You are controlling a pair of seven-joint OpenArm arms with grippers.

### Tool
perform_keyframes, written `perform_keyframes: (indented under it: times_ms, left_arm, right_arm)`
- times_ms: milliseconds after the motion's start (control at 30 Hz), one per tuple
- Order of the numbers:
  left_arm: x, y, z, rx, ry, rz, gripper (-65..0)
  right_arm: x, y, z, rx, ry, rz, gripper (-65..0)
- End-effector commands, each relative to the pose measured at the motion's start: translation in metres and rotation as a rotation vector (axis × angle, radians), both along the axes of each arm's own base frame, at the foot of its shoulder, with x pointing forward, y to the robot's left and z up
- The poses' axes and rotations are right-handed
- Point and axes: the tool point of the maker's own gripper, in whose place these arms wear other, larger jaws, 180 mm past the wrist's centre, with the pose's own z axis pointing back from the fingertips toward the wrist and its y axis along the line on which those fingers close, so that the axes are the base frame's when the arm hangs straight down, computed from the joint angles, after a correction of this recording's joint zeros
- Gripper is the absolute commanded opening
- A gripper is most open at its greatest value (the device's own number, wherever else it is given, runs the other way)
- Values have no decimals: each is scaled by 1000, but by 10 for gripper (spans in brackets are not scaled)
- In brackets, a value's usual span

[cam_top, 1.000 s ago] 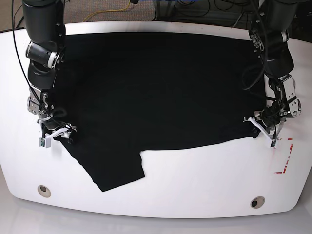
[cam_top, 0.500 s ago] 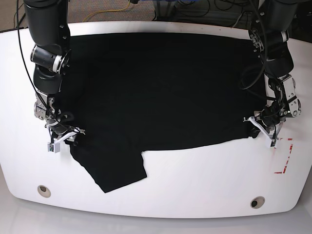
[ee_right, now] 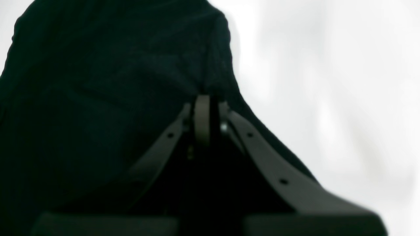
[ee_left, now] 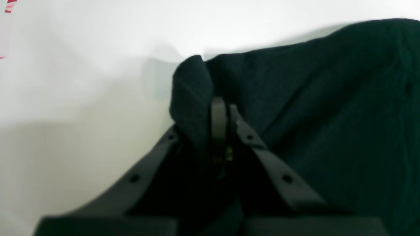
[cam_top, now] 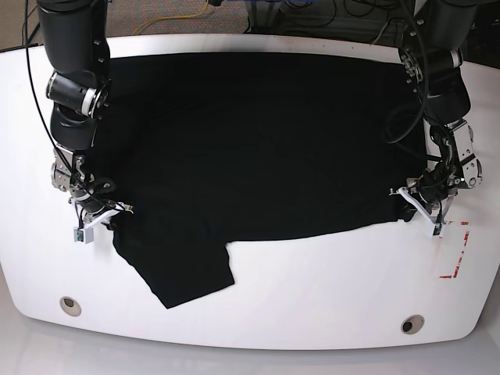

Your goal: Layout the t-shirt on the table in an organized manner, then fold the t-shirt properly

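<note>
- Left wrist: a fold of the t-shirt is pinched by the clenched left gripper above the table.
- Right wrist: black cloth is clamped in the closed right gripper.
- Base: the t-shirt is spread flat across the table, one sleeve pointing toward the near edge.

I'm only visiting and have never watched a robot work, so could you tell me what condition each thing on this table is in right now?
t-shirt: spread flat, plain black side up, one sleeve sticking out toward the near edge.
left hand: shut, pinching the shirt's edge.
right hand: shut, pinching the opposite edge.
table: white, mostly covered by the shirt, near strip bare.
</note>
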Motion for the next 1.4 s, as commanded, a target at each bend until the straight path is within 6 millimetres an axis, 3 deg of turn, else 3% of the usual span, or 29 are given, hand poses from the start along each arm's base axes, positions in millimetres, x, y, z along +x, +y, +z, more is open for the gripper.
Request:
perform_keyframes:
  times_ms: [0, 367, 433, 533, 633, 767, 1033, 1367]
  left_arm:
    - [9, 8, 13, 23, -26, 2, -650]
    - [11, 8, 14, 23, -29, 2, -650]
    - [10, 8, 14, 23, -27, 2, -650]
    - [10, 8, 13, 23, -26, 2, -650]
    - [9, 8, 13, 23, -24, 2, -650]
    - [9, 8, 12, 23, -23, 2, -650]
    - [8, 9, 12, 25, -23, 2, -650]
    - [8, 9, 12, 25, -23, 2, -650]
  right_arm:
    - [22, -18, 40, -34, -109, -18, -650]
    - [3, -25, 32, -114, -43, 24, -640]
    - [-2, -24, 30, -132, -24, 37, -607]
    - [-8, -25, 31, -163, -7, 52, -503]
    - [-14, -26, 35, -195, -6, 65, -357]
    - [-17, -26, 37, -213, -15, 72, -233]
    - [-6, -36, 46, -214, -28, 28, -162]
    - [0, -84, 33, -139, -73, -193, -92]
